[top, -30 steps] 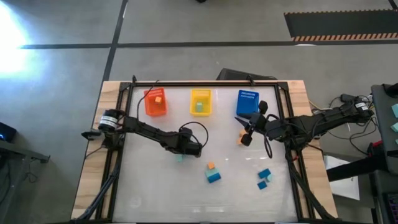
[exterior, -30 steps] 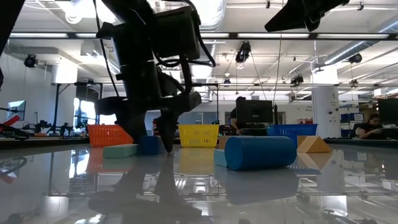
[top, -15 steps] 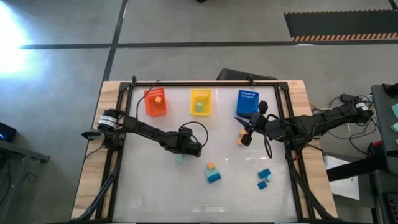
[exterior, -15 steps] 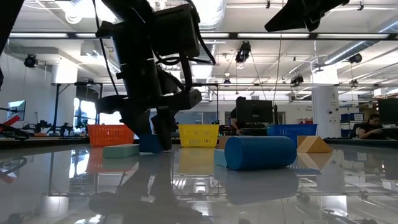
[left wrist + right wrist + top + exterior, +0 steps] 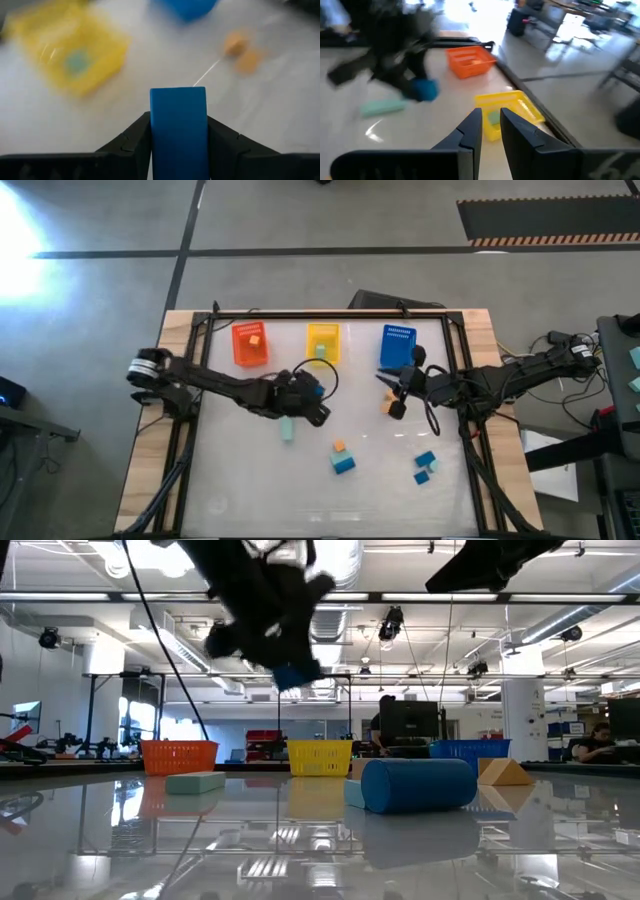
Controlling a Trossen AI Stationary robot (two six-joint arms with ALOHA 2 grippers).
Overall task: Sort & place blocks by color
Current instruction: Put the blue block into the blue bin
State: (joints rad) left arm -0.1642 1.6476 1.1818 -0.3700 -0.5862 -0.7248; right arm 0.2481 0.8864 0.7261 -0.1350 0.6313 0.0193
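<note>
My left gripper (image 5: 313,398) hangs above the table's middle, shut on a blue block (image 5: 178,130), which also shows high up in the low view (image 5: 295,675). A teal block (image 5: 287,430) lies flat on the table just near of it. The orange bin (image 5: 249,343), the yellow bin (image 5: 322,343) and the blue bin (image 5: 397,345) stand in a row at the far edge. My right gripper (image 5: 490,125) waits in the air by the blue bin, its fingers a narrow gap apart with nothing between them. My left gripper pinches the blue block by two opposite sides (image 5: 155,135) between its two fingers (image 5: 134,140). The block's front end stands out past the fingertips. The fingers slant downward toward the far right. The block is lifted clear of the table.
An orange block (image 5: 385,405) lies below my right gripper. An orange block (image 5: 339,447) and a blue one (image 5: 344,465) sit near the middle, and blue and teal blocks (image 5: 425,465) at the near right. A blue cylinder (image 5: 418,785) shows in the low view.
My left gripper has shut on the blue block that stood between its fingers on the table, then risen with it and rolled its wrist. The block is now lifted clear. The teal block beside it has stayed on the table.
</note>
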